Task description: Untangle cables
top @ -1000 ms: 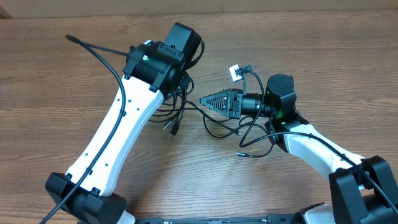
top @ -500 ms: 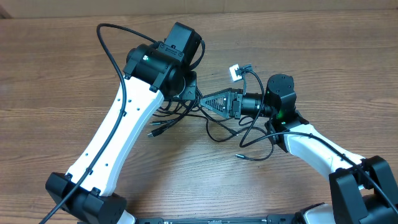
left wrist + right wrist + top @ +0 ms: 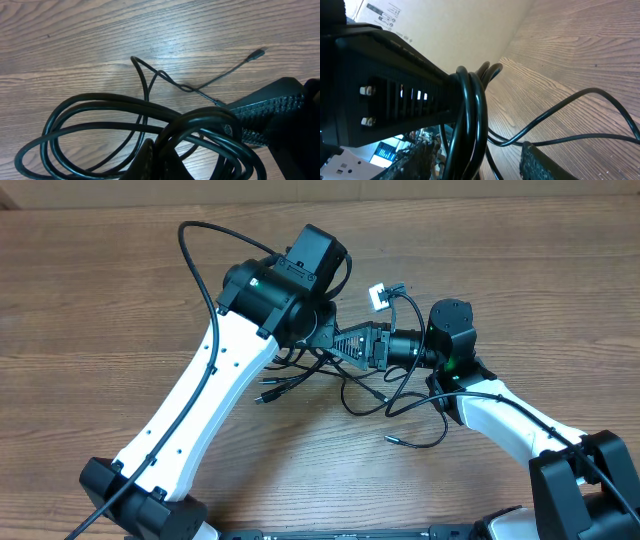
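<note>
1. Wooden table (image 3: 80, 300) lies under the cables (image 3: 470, 120), bunched at frame centre between both arms
2. Spread apart, the right claw (image 3: 335, 340) has cables between its fingers; pulling away could tighten the knot
3. Whether the left claw (image 3: 156, 162) pinches anything I cannot tell, since loops hide it; a loose hold could drop the bundle

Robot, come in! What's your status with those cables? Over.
Right gripper open, cables between its fingers. Left gripper buried in the bundle, grip unclear. Grippers crowding each other at the tangle.
</note>
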